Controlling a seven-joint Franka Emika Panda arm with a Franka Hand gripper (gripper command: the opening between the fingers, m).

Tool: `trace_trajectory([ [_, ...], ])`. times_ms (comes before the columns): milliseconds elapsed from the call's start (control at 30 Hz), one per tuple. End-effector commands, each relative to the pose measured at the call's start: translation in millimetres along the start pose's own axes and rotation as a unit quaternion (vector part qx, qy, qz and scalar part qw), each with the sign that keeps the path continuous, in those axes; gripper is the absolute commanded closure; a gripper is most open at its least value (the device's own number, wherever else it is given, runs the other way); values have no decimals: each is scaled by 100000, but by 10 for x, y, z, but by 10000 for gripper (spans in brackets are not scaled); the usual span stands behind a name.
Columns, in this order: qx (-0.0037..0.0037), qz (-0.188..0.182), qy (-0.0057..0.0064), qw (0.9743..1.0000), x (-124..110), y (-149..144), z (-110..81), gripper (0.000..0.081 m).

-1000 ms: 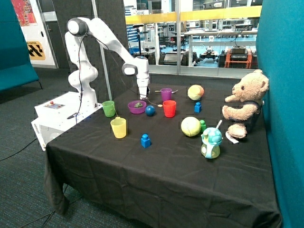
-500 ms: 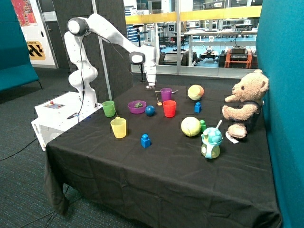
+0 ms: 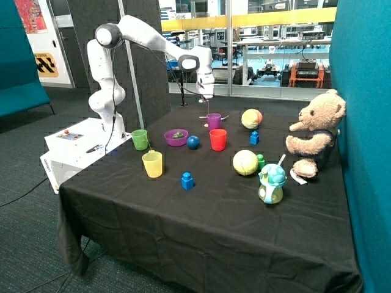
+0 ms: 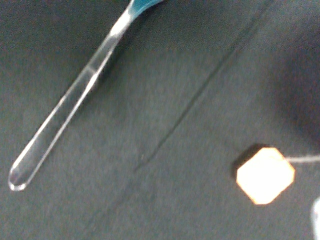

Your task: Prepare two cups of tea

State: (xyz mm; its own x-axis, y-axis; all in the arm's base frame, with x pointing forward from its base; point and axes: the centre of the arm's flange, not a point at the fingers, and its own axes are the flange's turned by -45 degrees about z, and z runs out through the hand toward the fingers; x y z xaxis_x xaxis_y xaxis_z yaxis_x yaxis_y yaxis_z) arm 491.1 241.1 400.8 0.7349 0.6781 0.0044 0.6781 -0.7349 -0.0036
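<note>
Since the earlier frames the arm has been swinging away from the purple bowl [image 3: 176, 137] and rising toward the bench's far edge, so the claw [image 3: 207, 97] is now hanging in the air above the purple cup [image 3: 213, 121]. Below the claw something thin with a small pale tag [image 3: 203, 118] is dangling by a thread beside the purple cup; the claw is clenched. In the wrist view the tag [image 4: 265, 175] is showing as a pale eight-sided piece over the black cloth of the bench [image 4: 150, 100], with a clear plastic spoon [image 4: 65, 115] lying nearby.

The purple cup is standing upright near the far edge, just behind the red cup [image 3: 217, 139]. The light green cup [image 3: 140, 139] is standing upright near the bench's edge beside the robot base, with the yellow cup [image 3: 153, 163] just in front of it. The purple bowl is sitting between the green cup and a blue ball [image 3: 193, 142]. A teddy bear [image 3: 316, 131] is sitting at the opposite side edge, next to a toy teapot [image 3: 271, 183].
</note>
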Motion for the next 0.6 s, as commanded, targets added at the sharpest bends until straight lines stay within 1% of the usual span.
trace_trajectory([
  [0, -180, 31, -221, 100000, 296, 156, -112, 808],
  [133, -182, 796, -219, 99996, 285, 340, -70, 808],
  [367, -189, 3909, -213, 99923, 153, 736, 48, 808],
  [567, -192, 5276, -211, 99860, 113, 968, 82, 808],
])
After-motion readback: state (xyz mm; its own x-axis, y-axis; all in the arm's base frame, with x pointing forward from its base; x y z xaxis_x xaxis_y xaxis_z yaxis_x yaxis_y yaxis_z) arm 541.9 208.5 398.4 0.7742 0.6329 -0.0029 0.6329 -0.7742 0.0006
